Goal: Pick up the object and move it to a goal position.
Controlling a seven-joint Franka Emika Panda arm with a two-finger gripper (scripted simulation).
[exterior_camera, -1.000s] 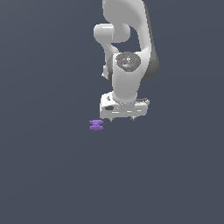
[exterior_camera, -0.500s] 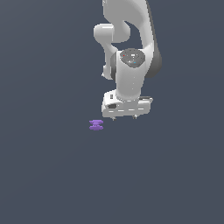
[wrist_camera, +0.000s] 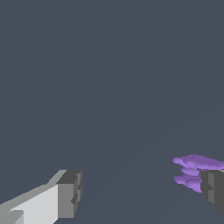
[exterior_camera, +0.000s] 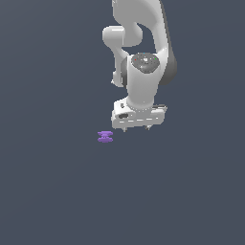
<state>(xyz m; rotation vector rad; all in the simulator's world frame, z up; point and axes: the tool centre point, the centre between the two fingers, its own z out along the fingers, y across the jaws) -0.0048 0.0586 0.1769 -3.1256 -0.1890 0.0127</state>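
Note:
The object is a tiny purple spool (exterior_camera: 105, 137), two flat discs joined by a narrow waist, lying on the dark grey floor. My gripper (exterior_camera: 136, 128) hangs just above the floor, to the exterior view's right of the spool and apart from it. Only the short fingertips (exterior_camera: 125, 129) show below the white hand. In the wrist view the jaws stand wide apart and empty. The spool (wrist_camera: 194, 171) lies right beside one dark fingertip (wrist_camera: 213, 185), partly hidden behind it, and far from the other fingertip (wrist_camera: 70, 192).
The white arm (exterior_camera: 143, 52) rises above the hand to the top of the exterior view. The floor (exterior_camera: 57, 191) is plain dark grey, with nothing else on it in view.
The hand has swung slightly to the exterior view's right. The spool has not moved.

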